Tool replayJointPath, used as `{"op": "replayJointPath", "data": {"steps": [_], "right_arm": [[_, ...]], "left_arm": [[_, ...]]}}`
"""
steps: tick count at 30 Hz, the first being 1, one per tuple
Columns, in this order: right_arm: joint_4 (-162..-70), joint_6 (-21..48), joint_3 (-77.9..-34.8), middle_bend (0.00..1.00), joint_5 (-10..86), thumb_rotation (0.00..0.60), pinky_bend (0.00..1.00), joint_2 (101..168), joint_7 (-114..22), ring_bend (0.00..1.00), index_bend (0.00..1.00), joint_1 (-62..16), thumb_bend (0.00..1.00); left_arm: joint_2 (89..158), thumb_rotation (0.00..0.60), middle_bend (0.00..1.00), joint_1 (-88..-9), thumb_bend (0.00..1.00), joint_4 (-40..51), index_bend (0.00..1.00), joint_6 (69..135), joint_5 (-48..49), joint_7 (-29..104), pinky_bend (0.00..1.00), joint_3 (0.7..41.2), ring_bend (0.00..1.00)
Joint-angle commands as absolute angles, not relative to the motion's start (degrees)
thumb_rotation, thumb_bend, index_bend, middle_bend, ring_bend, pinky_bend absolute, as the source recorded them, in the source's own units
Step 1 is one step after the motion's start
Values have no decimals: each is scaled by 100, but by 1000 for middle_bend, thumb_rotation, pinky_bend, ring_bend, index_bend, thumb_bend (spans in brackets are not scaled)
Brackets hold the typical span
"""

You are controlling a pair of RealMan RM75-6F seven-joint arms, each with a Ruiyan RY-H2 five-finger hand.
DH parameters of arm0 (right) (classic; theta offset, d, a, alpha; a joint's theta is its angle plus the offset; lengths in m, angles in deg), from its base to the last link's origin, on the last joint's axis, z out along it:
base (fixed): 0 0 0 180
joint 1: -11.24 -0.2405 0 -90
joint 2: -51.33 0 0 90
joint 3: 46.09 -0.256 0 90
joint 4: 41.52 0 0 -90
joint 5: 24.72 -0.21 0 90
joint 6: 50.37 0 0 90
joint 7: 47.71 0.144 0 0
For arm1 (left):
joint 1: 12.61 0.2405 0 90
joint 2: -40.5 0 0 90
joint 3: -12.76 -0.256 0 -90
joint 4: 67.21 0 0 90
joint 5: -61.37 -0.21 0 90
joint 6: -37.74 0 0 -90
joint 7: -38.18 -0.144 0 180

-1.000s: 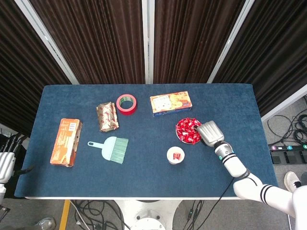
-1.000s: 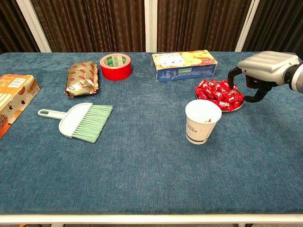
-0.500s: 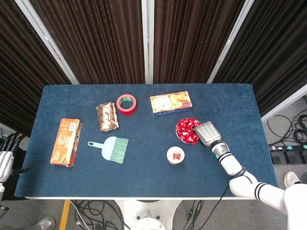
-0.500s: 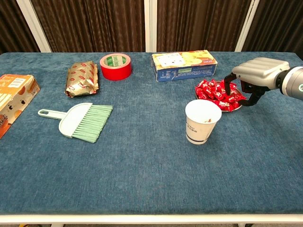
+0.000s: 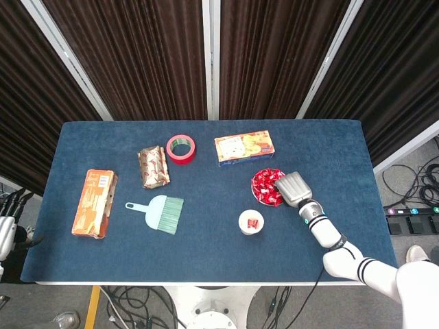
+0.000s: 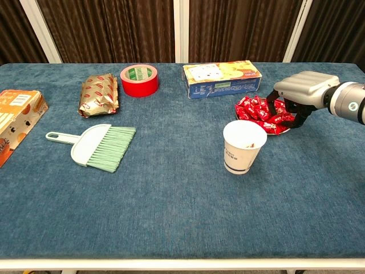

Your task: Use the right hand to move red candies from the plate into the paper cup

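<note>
Over plate (image 6: 285, 130), right robot hand (image 6: 296, 94) fingers curled into red candies (image 6: 259, 111); grasp unclear.

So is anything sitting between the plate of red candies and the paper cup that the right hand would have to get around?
Nothing visible. The paper cup stands just in front of the plate, with only bare table between them; the right hand is already over the red candies.
</note>
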State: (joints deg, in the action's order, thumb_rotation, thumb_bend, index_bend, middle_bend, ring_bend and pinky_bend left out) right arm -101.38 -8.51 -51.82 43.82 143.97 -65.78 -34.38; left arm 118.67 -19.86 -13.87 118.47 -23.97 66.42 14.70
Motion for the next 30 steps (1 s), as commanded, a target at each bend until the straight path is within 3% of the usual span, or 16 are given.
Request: {"op": "replayJointPath", "data": {"steps": [1,12,20,30], "right_arm": [[-10089,-854,-5195,1000,4420,600,908,14436,-6518,1000,547,-3454,305],[-10308,-578,-5314,1000,4549,600,908,14260,-6430,1000,586,-3436,310],[-11667,-12,-5513,1000,4659,600,908,13469,-6705,1000,587,-3342,309],[-13109,74,-5240,1000,4936,600,908,13086,-7120,1000,587,-3298,296]], "left_arm": [[11876,599,136,-1986,92,-1414,144,11841,-2403,6668,191,1463,54],[11873,600,136,-1980,92,-1429,144,11863,-2429,6742,191,1452,54],[11821,600,136,-1993,92,-1272,144,11926,-2464,6636,191,1461,54],[11727,600,137,-1971,92,-1005,144,11987,-2484,6387,191,1447,54]]}}
